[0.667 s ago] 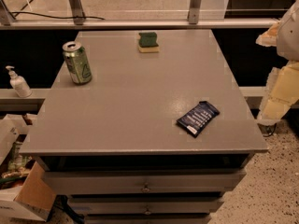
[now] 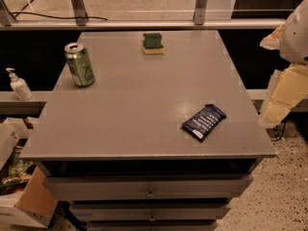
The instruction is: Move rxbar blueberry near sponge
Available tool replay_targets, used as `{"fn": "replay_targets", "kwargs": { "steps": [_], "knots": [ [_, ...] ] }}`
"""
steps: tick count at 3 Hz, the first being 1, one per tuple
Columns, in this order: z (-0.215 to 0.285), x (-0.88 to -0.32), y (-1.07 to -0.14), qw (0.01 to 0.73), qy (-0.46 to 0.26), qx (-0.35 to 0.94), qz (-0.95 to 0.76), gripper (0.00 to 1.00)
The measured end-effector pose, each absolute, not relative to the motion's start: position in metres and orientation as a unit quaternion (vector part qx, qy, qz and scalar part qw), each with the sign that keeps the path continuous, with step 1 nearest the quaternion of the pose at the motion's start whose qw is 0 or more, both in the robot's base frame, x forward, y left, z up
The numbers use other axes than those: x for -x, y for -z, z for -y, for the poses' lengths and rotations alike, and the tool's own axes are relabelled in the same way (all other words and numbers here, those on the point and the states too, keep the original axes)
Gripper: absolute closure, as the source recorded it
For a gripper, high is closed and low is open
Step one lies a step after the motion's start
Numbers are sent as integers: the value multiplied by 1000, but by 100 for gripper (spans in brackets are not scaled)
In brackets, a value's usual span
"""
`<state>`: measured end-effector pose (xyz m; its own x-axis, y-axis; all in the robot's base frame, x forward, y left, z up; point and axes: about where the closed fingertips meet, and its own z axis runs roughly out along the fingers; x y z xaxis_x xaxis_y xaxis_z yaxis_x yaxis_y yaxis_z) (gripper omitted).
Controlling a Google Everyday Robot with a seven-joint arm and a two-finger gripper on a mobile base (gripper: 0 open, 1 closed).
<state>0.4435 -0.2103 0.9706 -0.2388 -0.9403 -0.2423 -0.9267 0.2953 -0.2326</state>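
The rxbar blueberry [image 2: 204, 122] lay flat on the grey table [image 2: 134, 114], at about four o'clock from the tabletop's centre and near the front right corner. It sat on a diagonal, its white end patch pointing toward seven o'clock and its other end toward one o'clock. Nothing touched it.

The sponge [image 2: 153, 43] rested green side up at twelve o'clock, close to the far edge and well apart from the bar. A green can [image 2: 80, 64] stood upright at ten o'clock, near the left edge.

The gripper [image 2: 284, 93] hung off the table at three o'clock from the centre, beyond the right edge, at about two o'clock from the bar and clear of it. It showed only as pale cream shapes, and whether it was open or closed could not be told.

Three drawers [image 2: 149, 189] ran under the front edge at six o'clock. A white pump bottle [image 2: 18, 84] stood on a ledge at nine o'clock, and a cardboard box [image 2: 26, 203] sat on the floor at eight o'clock.
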Motion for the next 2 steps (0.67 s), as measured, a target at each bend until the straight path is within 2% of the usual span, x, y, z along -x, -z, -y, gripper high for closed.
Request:
{"fn": "replay_targets", "kwargs": {
  "steps": [2],
  "knots": [
    [174, -462, -921, 154, -36, 613, -775, 0]
  ]
}}
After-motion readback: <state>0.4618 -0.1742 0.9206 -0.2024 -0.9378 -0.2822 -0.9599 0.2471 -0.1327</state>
